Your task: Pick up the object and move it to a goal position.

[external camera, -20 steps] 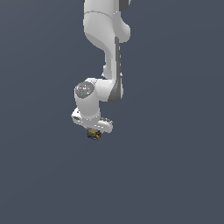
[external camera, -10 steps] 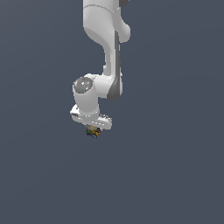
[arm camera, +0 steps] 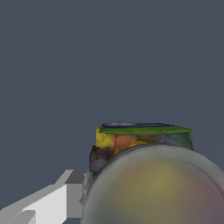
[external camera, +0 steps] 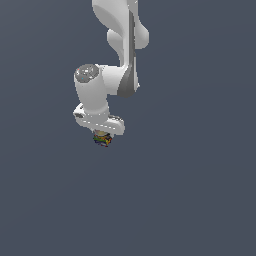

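In the exterior view the white arm reaches down from the top, and its gripper (external camera: 103,136) is shut on the object (external camera: 102,141). The object is a tiny mottled lump of red, green, yellow and blue, just under the hand and clear of any surface. The fingers are mostly hidden by the hand there. The lower right of the wrist view is filled by the object (arm camera: 131,142), seen close up: a greyish-brown round top with coloured sides. One pale finger (arm camera: 65,197) presses against its side, and the other finger is out of sight.
Only a plain dark grey-blue background surrounds the arm in both views. No table edge, container, goal marker or other object shows.
The hand has risen a little and shifted slightly to the exterior view's left, carrying the object. The wrist has turned somewhat. The grip is unchanged.
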### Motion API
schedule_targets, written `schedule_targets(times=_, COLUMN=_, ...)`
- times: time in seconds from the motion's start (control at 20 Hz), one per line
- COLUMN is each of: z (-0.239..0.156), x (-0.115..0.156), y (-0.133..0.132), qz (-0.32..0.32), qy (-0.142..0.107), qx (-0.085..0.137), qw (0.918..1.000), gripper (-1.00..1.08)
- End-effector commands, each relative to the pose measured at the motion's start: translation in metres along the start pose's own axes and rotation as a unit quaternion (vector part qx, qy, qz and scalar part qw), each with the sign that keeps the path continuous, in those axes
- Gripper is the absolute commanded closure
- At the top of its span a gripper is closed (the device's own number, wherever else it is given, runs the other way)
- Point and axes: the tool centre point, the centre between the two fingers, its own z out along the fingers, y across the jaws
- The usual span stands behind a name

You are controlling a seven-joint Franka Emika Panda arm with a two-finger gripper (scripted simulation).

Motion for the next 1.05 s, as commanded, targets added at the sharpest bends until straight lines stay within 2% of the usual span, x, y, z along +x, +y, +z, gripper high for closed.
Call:
schedule_targets(times=0.0, z=-0.025, x=-0.006, y=0.007, qz=0.000, qy=0.002, qx=0.000, qw=1.0000, gripper=1.08)
schedule_targets(times=0.55, z=-0.108, x=-0.029, y=0.033, qz=0.000, qy=0.002, qx=0.000, qw=1.0000, gripper=1.08)
schedule_targets(times=1.0, z=-0.132, x=-0.035, y=0.040, qz=0.000, qy=0.003, qx=0.000, qw=1.0000, gripper=1.08)
